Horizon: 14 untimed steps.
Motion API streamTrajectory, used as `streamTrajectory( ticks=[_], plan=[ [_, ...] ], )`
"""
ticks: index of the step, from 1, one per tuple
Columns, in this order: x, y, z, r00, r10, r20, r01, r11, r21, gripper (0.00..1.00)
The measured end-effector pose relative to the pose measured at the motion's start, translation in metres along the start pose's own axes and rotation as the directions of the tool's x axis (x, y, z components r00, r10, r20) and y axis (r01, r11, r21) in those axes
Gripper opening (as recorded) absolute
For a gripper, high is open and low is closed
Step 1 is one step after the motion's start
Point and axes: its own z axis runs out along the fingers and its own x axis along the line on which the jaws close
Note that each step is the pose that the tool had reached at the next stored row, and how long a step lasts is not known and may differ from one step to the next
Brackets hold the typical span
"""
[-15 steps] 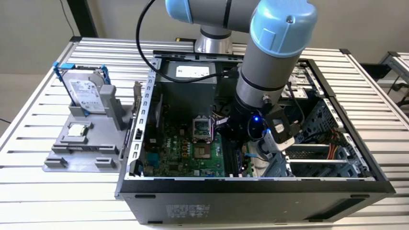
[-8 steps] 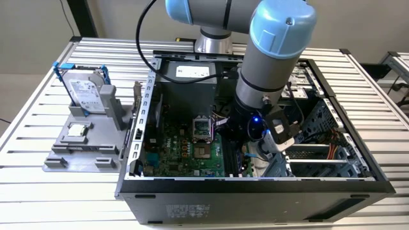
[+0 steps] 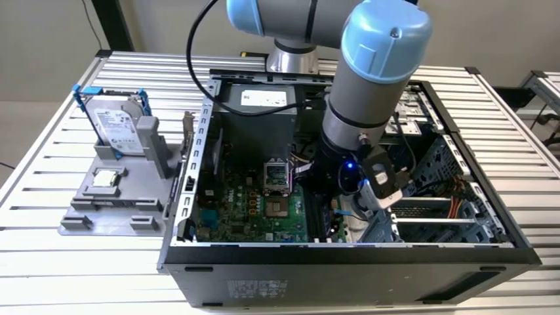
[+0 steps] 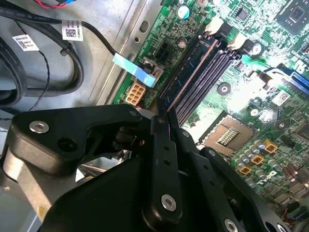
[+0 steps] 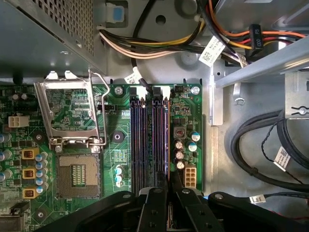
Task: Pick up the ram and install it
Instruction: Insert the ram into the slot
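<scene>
The ram (image 5: 166, 135) is seen edge-on as a thin dark strip standing in the memory slot nearest the motherboard's edge. In the second wrist view the ram (image 4: 193, 72) runs along that slot from the white latch toward the black fingers. My gripper (image 5: 168, 182) is shut on the ram's near end, one finger (image 5: 155, 203) on each side. The second wrist view shows the gripper (image 4: 164, 115) pinched tight on the strip's edge. In the exterior view the gripper (image 3: 348, 197) is low inside the open computer case (image 3: 350, 252), over the green motherboard (image 3: 254, 210).
Beside the slots the processor socket (image 5: 77, 174) lies bare with its metal frame (image 5: 72, 111) lifted. Cable bundles (image 5: 260, 145) and a drive cage (image 3: 446, 197) crowd the far side. On the table, a grey fixture (image 3: 109, 210) holds a hard drive (image 3: 118, 125) and a square chip (image 3: 105, 177).
</scene>
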Motion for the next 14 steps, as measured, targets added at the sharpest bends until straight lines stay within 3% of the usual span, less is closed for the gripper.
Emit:
streamTrajectory(
  ticks=[14],
  plan=[
    [0.0001, 0.0, 0.0017, 1.0, 0.0, -0.0022, 0.0, 1.0, 0.0, 0.0]
  ],
)
